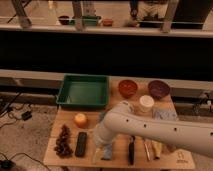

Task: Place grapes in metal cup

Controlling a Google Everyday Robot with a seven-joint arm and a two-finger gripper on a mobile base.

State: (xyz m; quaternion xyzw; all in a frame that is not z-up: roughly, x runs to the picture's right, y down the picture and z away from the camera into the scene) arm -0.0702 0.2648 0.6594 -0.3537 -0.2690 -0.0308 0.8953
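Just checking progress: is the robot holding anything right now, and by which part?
Nothing is held. The gripper hangs open over the front of the table; the grapes lie apart from it.

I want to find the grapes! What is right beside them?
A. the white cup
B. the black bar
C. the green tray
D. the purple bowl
B: the grapes lie at the table's front left, and the black bar lies right beside them. The gripper hangs low on the bar's other side, not touching the grapes.
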